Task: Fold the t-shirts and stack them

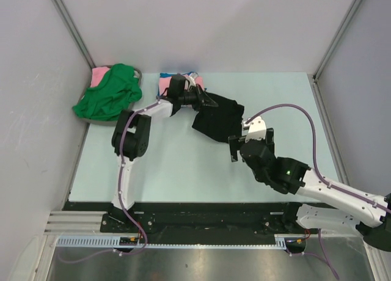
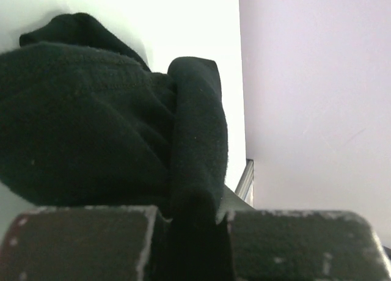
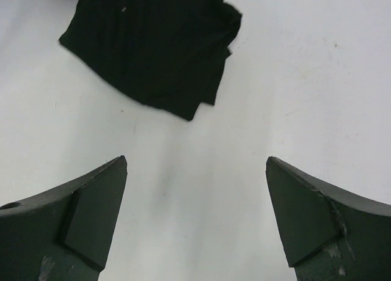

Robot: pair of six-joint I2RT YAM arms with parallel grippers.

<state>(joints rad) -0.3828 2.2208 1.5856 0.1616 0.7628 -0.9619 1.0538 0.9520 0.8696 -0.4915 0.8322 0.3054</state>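
Hanging just in front of the black t-shirt (image 1: 220, 119) on the table (image 1: 183, 165), the right gripper (image 3: 195, 162) has its jaws wide apart with nothing in them. The left gripper (image 1: 206, 101) pinches that shirt's far edge, jaws squeezed tight on the cloth. Behind the black t-shirt, the left arm (image 1: 131, 134) hides most of a blue and pink pile (image 1: 164, 80). Far to its left, a green t-shirt (image 1: 110, 93) covers most of a pink one (image 1: 98, 75).

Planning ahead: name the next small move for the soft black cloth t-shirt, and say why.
Probably the left gripper should lift its pinched fold of the black cloth t-shirt toward the pink and blue cloth pile close by: it is shut on the cloth, while the right gripper hangs open and empty.
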